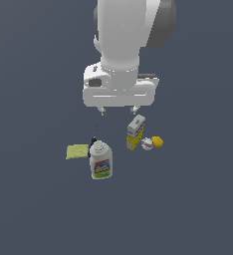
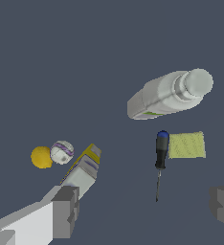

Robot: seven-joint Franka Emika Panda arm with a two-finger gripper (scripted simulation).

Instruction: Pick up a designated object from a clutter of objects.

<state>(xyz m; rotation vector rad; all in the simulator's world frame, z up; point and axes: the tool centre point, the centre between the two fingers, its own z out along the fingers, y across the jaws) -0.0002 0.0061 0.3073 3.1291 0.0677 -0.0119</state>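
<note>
1. Containers: one white bottle [image 1: 100, 160] with a coloured label stands upright on the counter [image 1: 34, 209], cap on; its contents are not visible. One yellow-and-white box [image 1: 135, 132] stands closed at 2 o'clock from the bottle in the exterior view.
2. Count: one bottle, one box, one screwdriver [image 2: 160, 158], one pad [image 1: 77, 151], one white ball [image 1: 147, 144], one yellow fruit [image 1: 158, 142]. Six items in total.
3. Pad: flat, square, yellow-green, with a rough sponge-like surface, roughly as wide as the bottle. It lies flat on the counter.
4. Pad location: in the exterior view it sits at 10 o'clock from the bottle, just beside it, at the outer edge of the group on the exterior view's left. In the wrist view the pad [image 2: 186, 145] lies just beside the screwdriver's blue-and-black handle; contact between the two cannot be determined.
5. Ball and fruit: the ball sits just beside the box, and the fruit just beside the ball, on the exterior view's right.
6. Claw [image 1: 118, 110]: raised above the group with its fingers spread wide apart and nothing between them. In the wrist view, both fingers [image 2: 66, 211] appear well separated, with bare counter in between.
</note>
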